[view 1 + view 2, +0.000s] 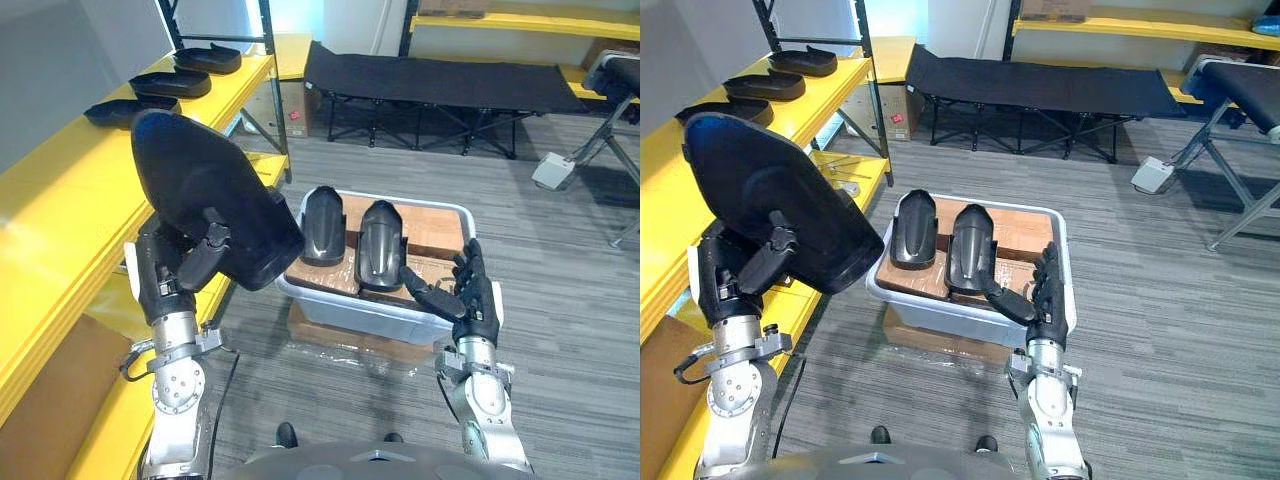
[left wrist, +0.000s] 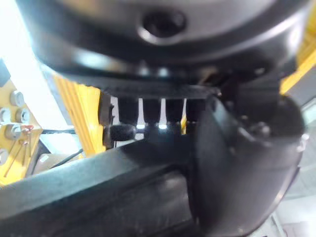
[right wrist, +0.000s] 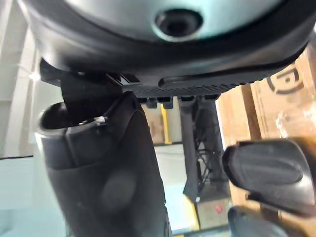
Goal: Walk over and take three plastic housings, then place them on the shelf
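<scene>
Left hand (image 1: 185, 265) clasps a big glossy black plastic housing (image 1: 200, 185); right hand (image 1: 474, 297), fingers straight, hangs beside the grey plastic bin (image 1: 340, 306).

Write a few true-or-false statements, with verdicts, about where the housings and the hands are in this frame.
1. The left hand grips a black housing raised beside the yellow shelf. True.
2. The grey bin holds four housings. False: two housings stand in it, one on the left and one on the right.
3. The right hand is closed round a housing. False: its fingers are straight, by the bin's near rim.
4. Three more housings lie on the yellow shelf. True.
5. A black cot stands beyond the bin. True.
</scene>
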Controlling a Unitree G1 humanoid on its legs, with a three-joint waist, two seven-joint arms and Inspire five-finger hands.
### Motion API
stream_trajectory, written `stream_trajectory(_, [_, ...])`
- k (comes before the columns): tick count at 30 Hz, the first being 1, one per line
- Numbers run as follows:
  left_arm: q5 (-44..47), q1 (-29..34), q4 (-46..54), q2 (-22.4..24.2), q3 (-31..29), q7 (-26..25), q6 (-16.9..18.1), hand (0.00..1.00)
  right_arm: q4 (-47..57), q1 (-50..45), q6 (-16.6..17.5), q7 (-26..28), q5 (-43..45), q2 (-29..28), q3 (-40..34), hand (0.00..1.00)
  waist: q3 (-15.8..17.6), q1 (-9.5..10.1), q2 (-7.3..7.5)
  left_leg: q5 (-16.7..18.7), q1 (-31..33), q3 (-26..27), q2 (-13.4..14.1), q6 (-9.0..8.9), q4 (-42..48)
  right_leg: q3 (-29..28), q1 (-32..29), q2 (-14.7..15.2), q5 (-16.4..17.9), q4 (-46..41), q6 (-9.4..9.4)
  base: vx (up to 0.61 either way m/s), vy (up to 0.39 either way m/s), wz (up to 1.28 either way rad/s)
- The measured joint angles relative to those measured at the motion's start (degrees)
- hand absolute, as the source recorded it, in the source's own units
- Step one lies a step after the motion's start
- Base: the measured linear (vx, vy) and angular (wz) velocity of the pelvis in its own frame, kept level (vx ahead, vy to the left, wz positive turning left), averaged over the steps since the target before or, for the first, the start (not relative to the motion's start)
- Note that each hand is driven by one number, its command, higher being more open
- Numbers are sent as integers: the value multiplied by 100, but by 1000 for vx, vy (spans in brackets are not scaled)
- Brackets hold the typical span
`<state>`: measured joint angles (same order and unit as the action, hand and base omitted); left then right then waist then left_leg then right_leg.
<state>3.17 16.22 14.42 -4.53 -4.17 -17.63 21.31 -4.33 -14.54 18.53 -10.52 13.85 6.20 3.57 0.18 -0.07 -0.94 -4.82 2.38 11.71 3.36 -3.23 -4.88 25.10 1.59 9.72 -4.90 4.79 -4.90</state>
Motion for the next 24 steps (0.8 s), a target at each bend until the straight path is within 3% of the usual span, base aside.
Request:
stream_trajectory(4, [-105, 21, 78, 39, -46, -114, -2, 0, -45, 254, -24, 186, 118, 12, 375, 100, 2, 201, -3, -66, 55, -446, -72, 29, 2, 447, 206, 22, 29, -26, -41, 27, 11, 58])
stream_trajectory(9, [-77, 478, 379, 205, -473, 111, 0, 0, -263, 942, -24, 310, -128, 19, 1029, 100, 49, 669, 53, -133, 106, -1068, -201, 45, 0, 1032, 494, 54, 163, -27, -115, 16, 22, 63])
stream_trajectory(14, [122, 863, 430, 319, -996, 161, 125, 0, -380, 1192, -24, 346, -208, 16, 1112, 100, 69, 925, 93, -137, 89, -1205, -287, 59, -1, 1228, 588, 130, 277, -144, -149, 26, 44, 26])
stream_trajectory(20, [125, 943, 707, 408, -1087, 321, 132, 0, -392, 1242, -34, 682, -172, 16, 1069, 100, 239, 892, 163, -105, 137, -1173, -302, 135, -23, 1393, 630, 131, 419, -308, -144, -12, 21, 12])
stream_trajectory(22, [123, 754, 733, 351, -985, 664, 155, 0, -372, 1231, -49, 696, -177, 58, 985, 100, 277, 652, 145, -125, 284, -667, -199, 220, -17, 1869, 768, 158, 497, -362, -235, -33, 34, 103])
stream_trajectory(24, [132, 641, 733, 343, -874, 896, 273, 0, -367, 1219, -50, 681, -226, 87, 837, 100, 339, 652, 75, -298, 363, -735, -198, 245, -17, 2079, 784, 218, 581, -582, -286, -5, 73, 93])
